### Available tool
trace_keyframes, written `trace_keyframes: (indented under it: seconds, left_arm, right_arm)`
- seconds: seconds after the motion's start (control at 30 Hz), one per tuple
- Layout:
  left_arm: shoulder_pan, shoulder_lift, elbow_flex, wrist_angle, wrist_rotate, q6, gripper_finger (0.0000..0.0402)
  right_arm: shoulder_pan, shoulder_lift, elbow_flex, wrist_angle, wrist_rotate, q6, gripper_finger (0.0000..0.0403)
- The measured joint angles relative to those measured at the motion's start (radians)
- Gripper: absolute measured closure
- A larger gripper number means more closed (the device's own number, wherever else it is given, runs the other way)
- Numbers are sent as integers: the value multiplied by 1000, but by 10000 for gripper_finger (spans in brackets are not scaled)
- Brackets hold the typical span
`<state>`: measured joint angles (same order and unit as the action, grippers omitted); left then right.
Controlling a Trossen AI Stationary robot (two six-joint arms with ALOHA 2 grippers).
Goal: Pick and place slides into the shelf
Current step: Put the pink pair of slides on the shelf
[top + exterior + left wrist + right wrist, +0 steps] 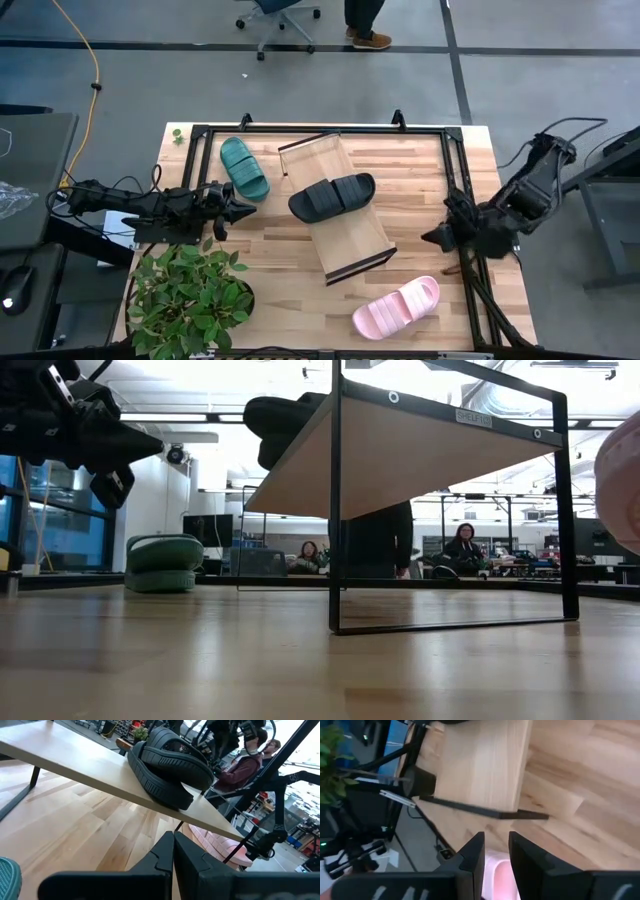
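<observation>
The shelf [345, 235] stands slantwise on its black end rails at the table's middle. The black slide [332, 196] lies sole-down across the board, and its end juts over the board's edge [172, 797]. The dark green slide [245, 168] rests on the tabletop near the far left. The pale pink slide [397, 307] lies on the tabletop near the front right edge. My left gripper [243, 210] hovers shut just left of the shelf, between the green slide and the plant. My right gripper [432, 238] hovers right of the shelf with its fingers a narrow gap apart [496, 852]; the pink slide [500, 875] shows through that gap.
A potted plant [190, 295] fills the near left corner, close under my left arm. A black metal frame [455, 180] runs around the tabletop. A person's legs [365, 20] and a chair stand beyond the far edge. Bare wood lies between the shelf and the right frame.
</observation>
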<state>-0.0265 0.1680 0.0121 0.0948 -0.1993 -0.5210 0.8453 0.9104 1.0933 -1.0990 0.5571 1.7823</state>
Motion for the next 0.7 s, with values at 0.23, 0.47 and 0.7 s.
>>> trace_keyframes:
  seconds: [0.23,0.47,0.7]
  left_arm:
    - [0,0,0,0,-1,-2,401]
    - [0,0,0,-31,-3,-2,401]
    - [0,0,0,-54,-3,-7,401]
  right_arm:
    - [187,9,-69,83,170,187,324]
    - [281,87,-114,140,210,331,324]
    - [346,192,-114,158,213,463,324]
